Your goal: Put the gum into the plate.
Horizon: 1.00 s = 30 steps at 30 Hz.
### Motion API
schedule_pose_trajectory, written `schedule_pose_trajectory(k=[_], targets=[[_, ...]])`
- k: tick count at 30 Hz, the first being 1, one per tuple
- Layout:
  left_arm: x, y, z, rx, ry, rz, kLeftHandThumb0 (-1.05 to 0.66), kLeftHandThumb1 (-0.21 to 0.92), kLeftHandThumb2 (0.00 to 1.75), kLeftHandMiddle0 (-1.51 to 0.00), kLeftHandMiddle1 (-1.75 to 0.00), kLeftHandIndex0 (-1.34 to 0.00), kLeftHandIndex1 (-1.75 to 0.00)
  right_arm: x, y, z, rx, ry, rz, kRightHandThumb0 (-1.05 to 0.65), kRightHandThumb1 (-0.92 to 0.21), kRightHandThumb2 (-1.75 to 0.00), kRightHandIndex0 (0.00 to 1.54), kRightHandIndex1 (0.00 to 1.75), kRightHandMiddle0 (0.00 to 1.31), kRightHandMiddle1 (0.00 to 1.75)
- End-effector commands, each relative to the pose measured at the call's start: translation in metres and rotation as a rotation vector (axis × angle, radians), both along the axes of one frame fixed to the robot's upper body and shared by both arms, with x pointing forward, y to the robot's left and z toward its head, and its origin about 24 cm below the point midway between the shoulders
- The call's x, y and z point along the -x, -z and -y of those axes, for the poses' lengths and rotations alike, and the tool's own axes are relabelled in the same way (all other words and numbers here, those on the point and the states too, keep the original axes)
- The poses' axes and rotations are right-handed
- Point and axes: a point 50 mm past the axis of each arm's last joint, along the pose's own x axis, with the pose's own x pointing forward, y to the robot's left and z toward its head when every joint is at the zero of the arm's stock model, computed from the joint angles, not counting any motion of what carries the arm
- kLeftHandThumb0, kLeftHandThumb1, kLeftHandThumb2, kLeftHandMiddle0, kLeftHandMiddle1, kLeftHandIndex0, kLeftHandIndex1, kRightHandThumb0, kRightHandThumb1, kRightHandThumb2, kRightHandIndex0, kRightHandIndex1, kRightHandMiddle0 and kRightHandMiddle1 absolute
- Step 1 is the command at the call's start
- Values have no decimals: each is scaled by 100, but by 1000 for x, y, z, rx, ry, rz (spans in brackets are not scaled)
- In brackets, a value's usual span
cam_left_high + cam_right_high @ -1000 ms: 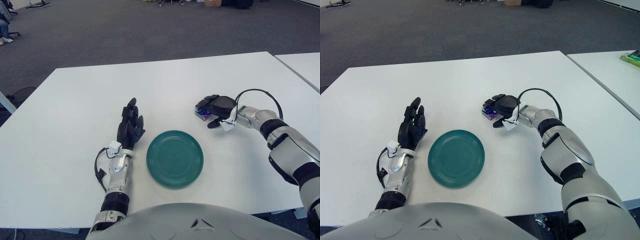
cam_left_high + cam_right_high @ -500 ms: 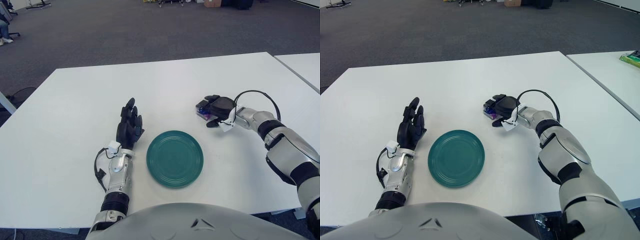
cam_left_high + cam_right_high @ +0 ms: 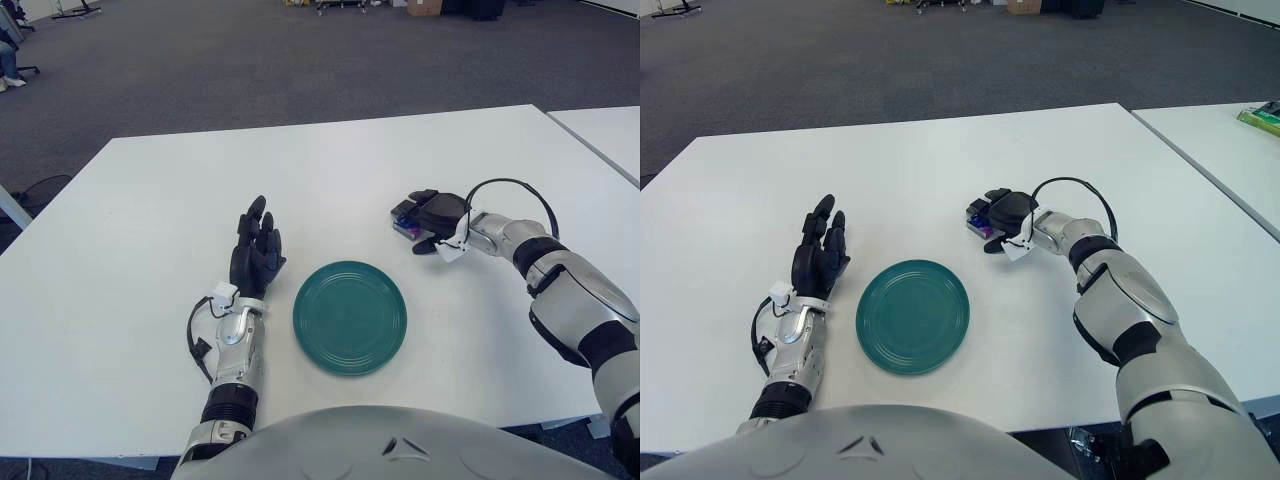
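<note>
White table [image 3: 150, 200], grey carpet behind: the right hand [image 3: 438, 213] curls its fingers over the small, light, rigid gum [image 3: 404, 226], best pinched across its sides, beyond the plate [image 3: 350, 317]; left hand [image 3: 255, 255] spread beside it.

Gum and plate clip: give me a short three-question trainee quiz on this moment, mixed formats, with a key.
1. True or false: the gum lies in the green plate.
2. Which hand covers the gum? A. left hand B. right hand
3. Fill in: the left hand shows to the plate's ____ with fingers spread.

Key: 1 false, it is on the white table beyond the plate; 2 B; 3 left.
</note>
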Motion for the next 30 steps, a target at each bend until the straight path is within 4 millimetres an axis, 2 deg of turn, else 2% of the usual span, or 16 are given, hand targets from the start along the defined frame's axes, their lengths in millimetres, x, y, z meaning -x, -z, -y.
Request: schedule_pose_trajectory(k=[1, 5, 9, 11, 13, 14, 15, 17, 19, 21, 23, 30], targets=[[37, 42, 33, 186, -45, -218, -74, 92, 56, -23, -2, 0, -54, 30, 41, 12, 158, 2, -175, -70, -92, -58, 45, 6, 0, 62], [38, 42, 32, 165, -38, -206, -76, 92, 57, -23, -1, 0, -53, 35, 48, 15, 176, 7, -166, -71, -92, -61, 49, 7, 0, 66], [40, 42, 32, 147, -33, -203, -76, 92, 58, -22, -1, 0, -49, 39, 54, 17, 183, 11, -137, -71, -92, -60, 58, 16, 1, 89], [39, 42, 32, 150, -34, -206, -76, 92, 59, -22, -1, 0, -48, 40, 54, 17, 175, 12, -121, -71, -92, -60, 53, 46, 2, 111], [39, 42, 31, 163, -35, -212, -75, 92, 57, -22, 0, 0, -49, 41, 56, 17, 153, 14, -95, -70, -92, -57, 52, 91, 7, 144], [40, 42, 31, 166, -35, -213, -75, 92, 56, -22, 0, 0, -49, 43, 57, 16, 140, 14, -80, -70, -92, -56, 52, 100, 8, 150], [40, 42, 31, 167, -35, -212, -75, 92, 55, -21, 0, 0, -49, 44, 58, 16, 133, 13, -71, -68, -92, -55, 53, 120, 13, 159], [40, 42, 31, 167, -35, -212, -75, 92, 54, -21, 0, 0, -49, 45, 59, 16, 127, 12, -62, -67, -92, -54, 54, 139, 18, 166], [40, 42, 30, 160, -36, -210, -74, 92, 54, -21, 0, 0, -49, 47, 60, 16, 118, 6, -49, -66, -92, -53, 55, 148, 20, 170], [40, 42, 28, 146, -39, -206, -75, 92, 55, -21, 0, 0, -49, 49, 62, 15, 101, -5, -29, -50, -82, -66, 57, 162, 26, 173], [41, 42, 26, 133, -42, -204, -74, 92, 55, -21, 0, 0, -50, 51, 63, 13, 87, -18, -14, -44, -76, -74, 62, 168, 30, 174], [43, 41, 22, 67, -55, -202, -74, 92, 58, -20, 0, 0, -48, 56, 64, 6, 31, -78, 46, -41, -63, -91, 77, 174, 38, 175]])
